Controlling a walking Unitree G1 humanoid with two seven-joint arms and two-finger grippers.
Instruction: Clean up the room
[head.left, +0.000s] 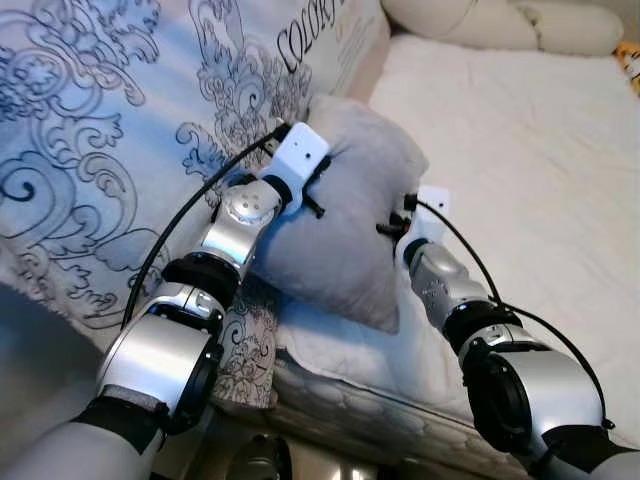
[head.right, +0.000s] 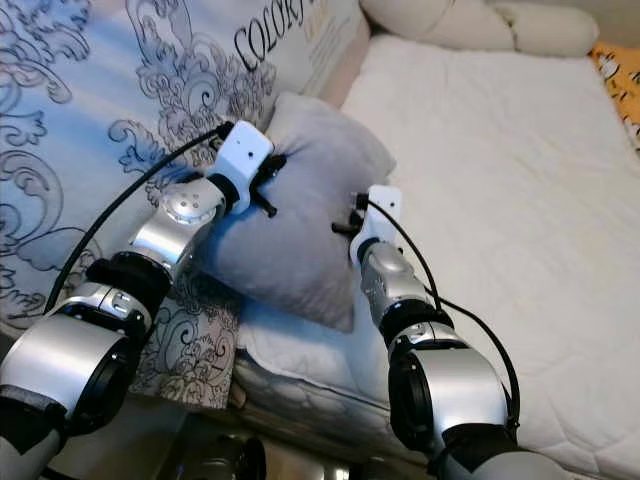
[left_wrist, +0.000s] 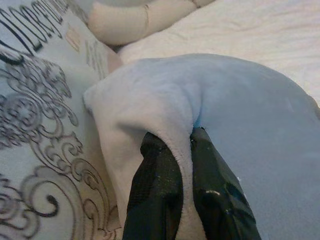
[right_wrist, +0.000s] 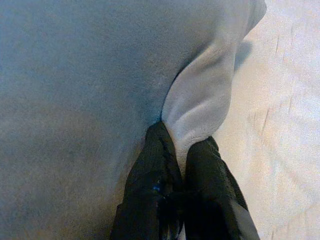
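Soft grey plush square pillow (head.left: 345, 220) is held up btwn both arms, over the near edge of the bed w/ its white quilted cover (head.left: 520, 170); its left side rests vs the upright blue-and-white scroll-patterned mattress (head.left: 110, 130). Left gripper (left_wrist: 184, 165) is clenched on a fold at the pillow's left edge; right gripper (right_wrist: 182, 165) is pinched on a fold at its right edge; so the pillow spans slantwise btwn the jaws, right gripper nearer. Cream bolster cushions (head.left: 490, 20) lie at the head end, end to end; prob. the pillow belongs up there. No containers visible.
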